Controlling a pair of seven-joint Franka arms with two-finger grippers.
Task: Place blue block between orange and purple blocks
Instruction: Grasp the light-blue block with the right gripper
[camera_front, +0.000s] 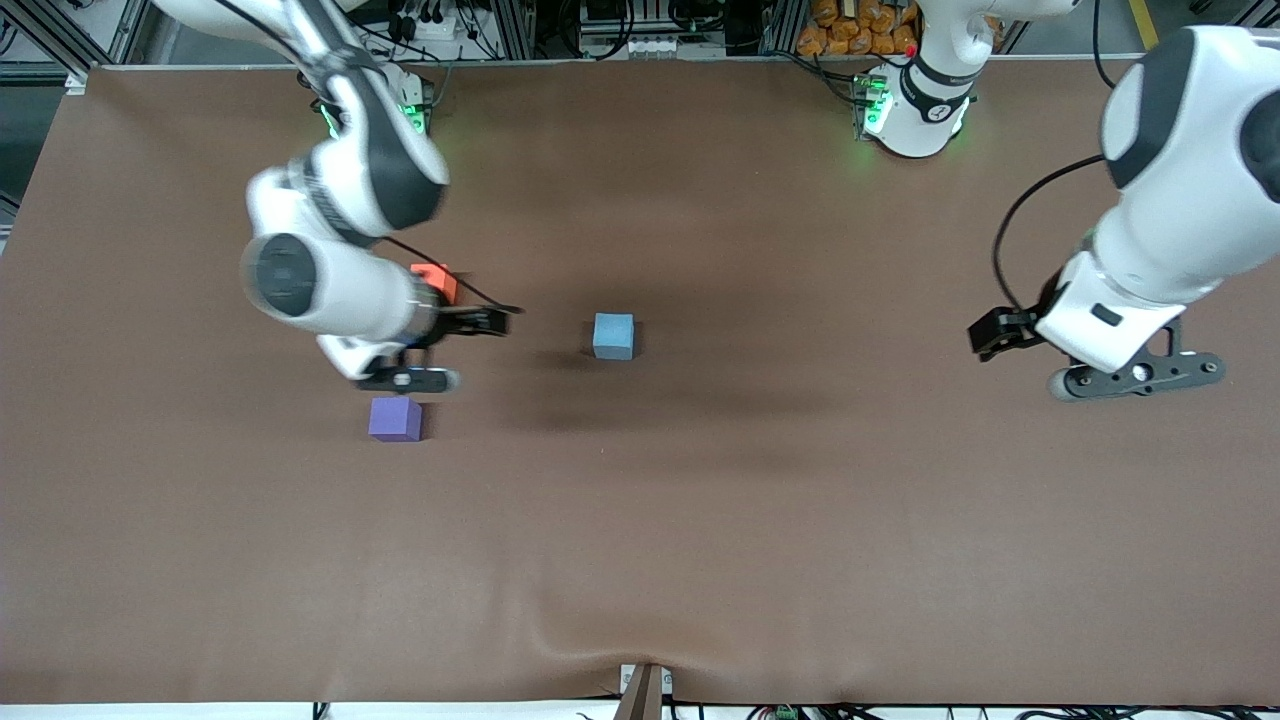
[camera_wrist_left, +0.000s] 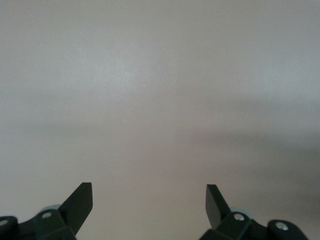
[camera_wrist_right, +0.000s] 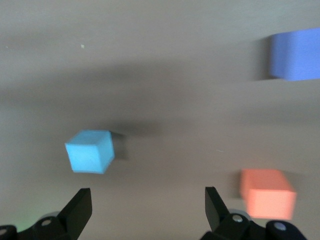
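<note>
Over the bench, at middle left of the front frame: the right pincer (camera_front: 440, 350) hangs in the air above the bare brown surface, on the blue block's side of the orange and purple blocks.
Right pincer state: fingers (camera_wrist_right: 80, 207) spread wide in the right wrist frame, with only the bench surface between the two dark tips; nothing is held.
Orange block (camera_front: 436, 281): an orange-red cube just above the right pincer in the front frame, partly covered by the right arm's wrist; in the right wrist frame it sits at lower right (camera_wrist_right: 267, 193), close beside one fingertip.
Purple block (camera_front: 395, 418): a violet cube just below the right pincer in the front frame, nearer the front camera than the orange one; it appears at the upper right edge of the right wrist frame (camera_wrist_right: 296, 54).
Blue block (camera_front: 613, 335): a light sky-blue cube resting flat on the bench near the centre of the front frame, apart from the other two cubes and toward the left arm's end of them; untouched, at centre left of the right wrist frame (camera_wrist_right: 90, 151).
Left pincer (camera_front: 1135, 375): is moving at the right of the front frame, above the bench (camera_front: 700, 560), well apart from all three cubes.
Left pincer state: fingers (camera_wrist_left: 80, 202) wide apart in the left wrist frame, empty, with plain bench surface ahead.
</note>
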